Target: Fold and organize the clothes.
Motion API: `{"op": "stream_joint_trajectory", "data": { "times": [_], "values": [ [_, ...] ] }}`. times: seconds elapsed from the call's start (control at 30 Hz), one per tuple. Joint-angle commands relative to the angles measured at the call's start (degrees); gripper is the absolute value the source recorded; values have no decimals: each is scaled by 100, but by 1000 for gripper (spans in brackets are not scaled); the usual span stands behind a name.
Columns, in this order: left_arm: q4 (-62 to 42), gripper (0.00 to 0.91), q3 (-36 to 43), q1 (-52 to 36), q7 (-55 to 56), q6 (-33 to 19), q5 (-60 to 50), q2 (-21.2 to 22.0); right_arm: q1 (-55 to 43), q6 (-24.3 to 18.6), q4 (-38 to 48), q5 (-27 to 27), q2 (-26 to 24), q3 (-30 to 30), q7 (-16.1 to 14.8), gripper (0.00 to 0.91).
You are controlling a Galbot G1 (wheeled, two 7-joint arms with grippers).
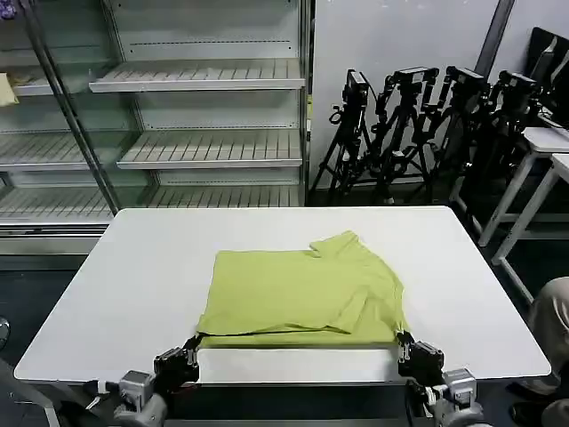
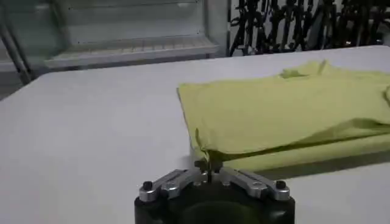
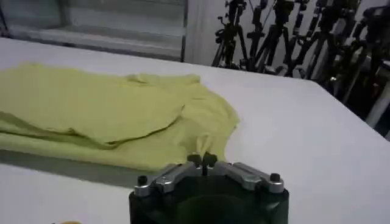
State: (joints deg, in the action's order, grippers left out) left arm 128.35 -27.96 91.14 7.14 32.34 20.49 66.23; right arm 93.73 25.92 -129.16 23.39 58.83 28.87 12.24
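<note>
A white tabletop (image 1: 124,285) with rounded corners filled the near ground. Beyond its far edge, to the left, stood a glass-fronted shelving unit (image 1: 204,116) with pale slatted shelves, bare but for a small yellowish item (image 1: 7,89) at the far left edge. To the far right, a cluster of black camera tripods (image 1: 418,124) leaned against a pale wall (image 1: 391,36). Further right stood white tables (image 1: 542,169) with thin legs, and at the near right edge a person's trouser leg (image 1: 551,329) showed
</note>
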Motion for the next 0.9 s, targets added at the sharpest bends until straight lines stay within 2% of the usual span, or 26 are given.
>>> {"op": "stream_joint_trajectory", "data": {
  "times": [0.03, 0.1, 0.13, 0.17, 0.4, 0.6, 0.77, 0.87, 0.9],
  "values": [
    [511, 10, -471, 833, -6, -12, -154, 34, 758, -109, -366, -223, 23, 118, -6, 0],
    [533, 20, -484, 910, -19, -13, -154, 34, 809, -132, -387, -240, 43, 70, 34, 0],
    [556, 816, -479, 982, -68, -13, -181, 46, 858, -131, -412, -240, 55, 39, 36, 71],
    [570, 907, -453, 1005, -88, -5, -228, 55, 866, -121, -435, -244, 65, 19, 42, 907],
    [722, 907, -364, 960, -87, -136, -506, 154, 903, -62, -707, -201, 32, 119, -41, 907],
    [1202, 907, -722, 933, -215, -86, -479, 127, 780, -41, -1110, 225, -155, 612, -25, 907],
    [808, 907, -803, 192, -204, -168, -68, -178, -252, 91, -738, 617, -234, 475, 141, 907],
    [242, 907, -514, -314, -244, -279, 2, -412, -1427, 338, -239, 690, -109, -15, 331, 907],
    [56, 907, -403, -606, -300, -263, 71, -476, -2055, 545, 71, 800, -55, -278, 518, 907]
  ]
}}
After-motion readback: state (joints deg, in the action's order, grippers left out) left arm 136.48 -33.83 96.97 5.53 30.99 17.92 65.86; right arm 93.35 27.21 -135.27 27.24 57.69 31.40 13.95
